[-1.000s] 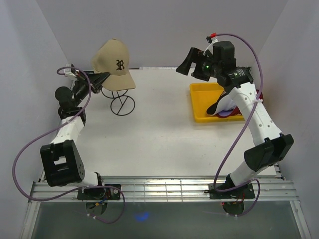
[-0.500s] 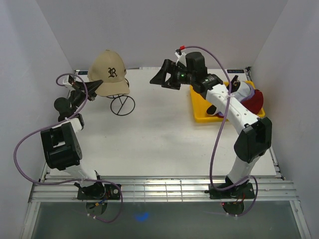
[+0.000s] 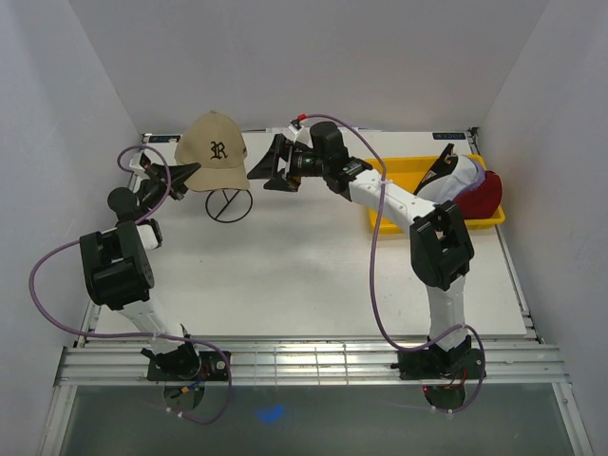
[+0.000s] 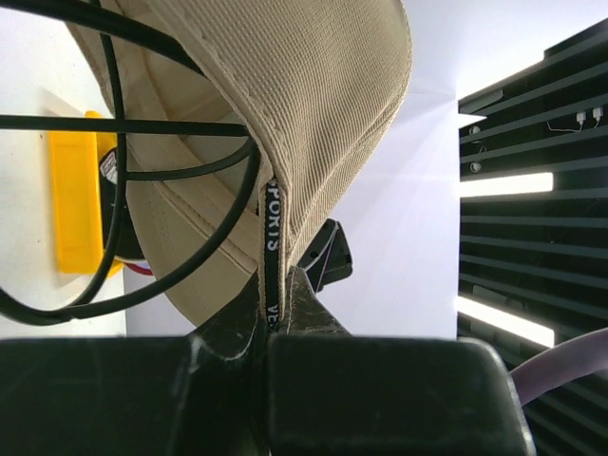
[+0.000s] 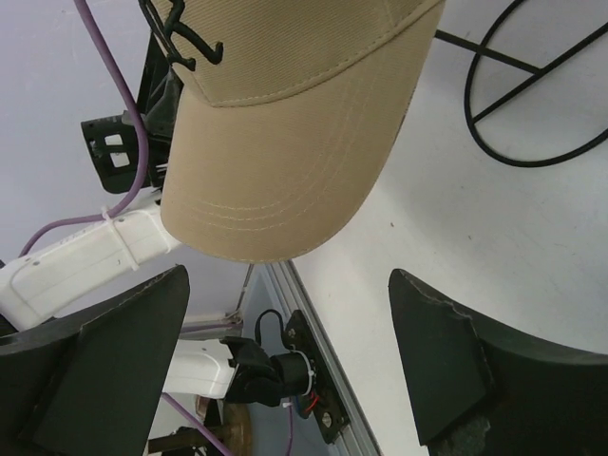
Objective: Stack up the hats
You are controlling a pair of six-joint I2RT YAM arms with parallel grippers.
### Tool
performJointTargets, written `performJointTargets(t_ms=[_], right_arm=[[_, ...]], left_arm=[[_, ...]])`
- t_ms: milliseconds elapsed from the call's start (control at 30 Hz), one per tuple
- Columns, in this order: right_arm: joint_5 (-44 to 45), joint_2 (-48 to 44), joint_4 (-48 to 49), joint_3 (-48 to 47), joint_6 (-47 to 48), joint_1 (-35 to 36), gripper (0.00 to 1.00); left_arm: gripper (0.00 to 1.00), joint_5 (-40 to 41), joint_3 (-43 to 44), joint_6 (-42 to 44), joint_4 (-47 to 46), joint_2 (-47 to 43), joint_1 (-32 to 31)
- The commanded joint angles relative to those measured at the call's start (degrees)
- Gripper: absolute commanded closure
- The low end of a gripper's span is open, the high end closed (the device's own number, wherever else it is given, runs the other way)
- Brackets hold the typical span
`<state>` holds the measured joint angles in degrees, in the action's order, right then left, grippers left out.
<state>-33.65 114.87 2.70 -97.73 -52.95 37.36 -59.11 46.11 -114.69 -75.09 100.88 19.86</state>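
A tan cap point(image 3: 214, 142) is being lowered over a black wire stand point(image 3: 228, 202) at the back left. My left gripper point(image 3: 190, 174) is shut on the cap's side edge; the left wrist view shows the fingers point(image 4: 304, 309) pinching the cap's point(image 4: 323, 95) sweatband. My right gripper point(image 3: 264, 171) is open and empty just right of the cap's brim point(image 5: 275, 161), which hangs between and above its fingers point(image 5: 446, 361). A white cap point(image 3: 463, 176) and a red cap point(image 3: 486, 195) lie in the yellow tray point(image 3: 394, 204). A dark brim point(image 3: 440, 163) sticks up there. The purple cap is hidden.
The white walls close in on the left, back and right. The stand's ring base point(image 5: 532, 114) rests on the white table. The yellow tray also shows in the left wrist view point(image 4: 71, 190). A metal rail point(image 3: 304, 361) runs along the near edge.
My right arm swung left from above the yellow tray to the tan cap's brim, jaws still open. My left gripper stayed shut on the cap, and the arm folded back a little.
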Motion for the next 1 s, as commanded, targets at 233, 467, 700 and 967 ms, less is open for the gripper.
performJointTargets(t_ms=[233,467,700,967], right_arm=[[-3.62,2.99,14.17,-0.53,-8.3,1.66,0.11],[-3.88,5.19,16.55,-0.09,-9.98,2.54,0.15],[-2.83,4.84,17.17,2.72,-8.67,3.15,0.17],[-1.16,4.66,14.79,3.6,-6.03,3.15,0.22]], left_arm=[[1.0,-3.38,-0.14,-12.13,-23.52,2.65,1.85],[1.0,-4.78,-2.25,-10.55,-23.52,4.5,2.64],[1.0,-5.84,-7.96,-6.96,-23.44,6.78,3.08],[1.0,-5.14,-13.67,-3.17,-23.35,10.3,2.91]])
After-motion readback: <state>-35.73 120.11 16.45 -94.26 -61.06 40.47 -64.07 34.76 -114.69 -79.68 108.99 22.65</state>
